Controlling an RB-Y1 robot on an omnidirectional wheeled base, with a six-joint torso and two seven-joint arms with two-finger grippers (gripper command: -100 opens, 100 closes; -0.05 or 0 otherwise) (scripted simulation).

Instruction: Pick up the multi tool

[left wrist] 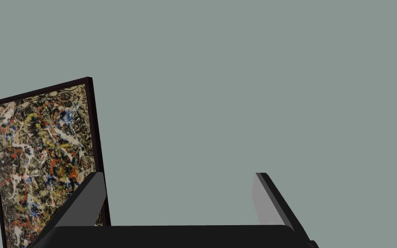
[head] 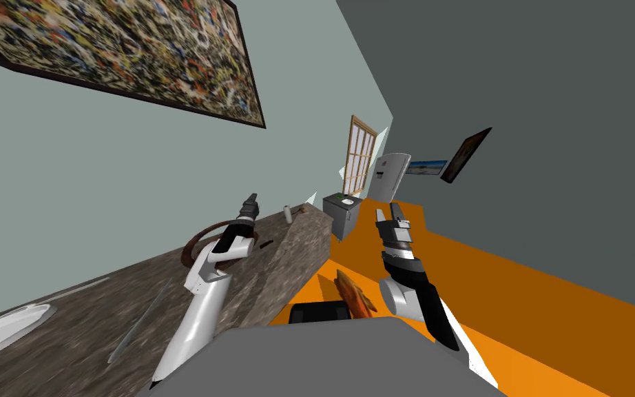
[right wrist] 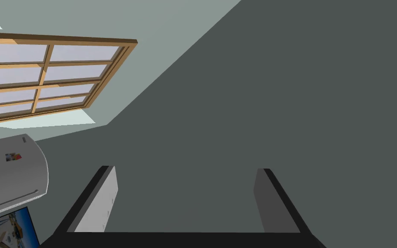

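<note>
The multi tool [head: 266, 242] is probably the small dark piece on the counter [head: 68, 324], near the left gripper [head: 249, 199] (fingers apart, I think for closing around it); the right gripper [head: 386, 212], also spread, waits aside.

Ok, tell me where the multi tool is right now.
In the head view, the small dark multi tool lies on the stone counter to my left, near the left gripper, short of the white cylinder.
</note>
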